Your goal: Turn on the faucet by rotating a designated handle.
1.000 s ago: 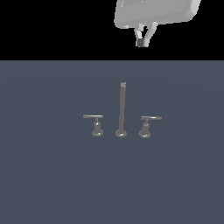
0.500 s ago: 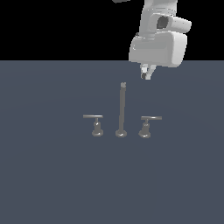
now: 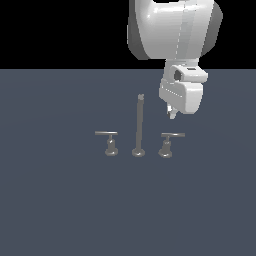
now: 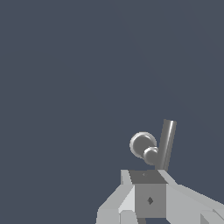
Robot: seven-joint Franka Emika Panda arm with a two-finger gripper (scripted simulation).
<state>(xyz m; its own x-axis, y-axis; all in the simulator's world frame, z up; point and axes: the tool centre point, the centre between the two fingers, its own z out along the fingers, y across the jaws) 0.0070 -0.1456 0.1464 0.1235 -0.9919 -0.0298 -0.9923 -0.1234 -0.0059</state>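
Exterior view: I see the gripper (image 3: 172, 114) hanging above the handle (image 3: 169, 143), at that view's right of the spout (image 3: 139, 125), not touching; I cannot tell if its fingers are spread. Wrist view: the handle (image 4: 151, 148) sits just ahead of the gripper (image 4: 148, 192), fingers still unreadable. My worry: descending off-line could skid off the thin lever or clip the spout.

You see a flat dark slate-blue floor (image 3: 60, 210) spreading across the lower part of the exterior view, and a plain black backdrop (image 3: 60, 30) above it.
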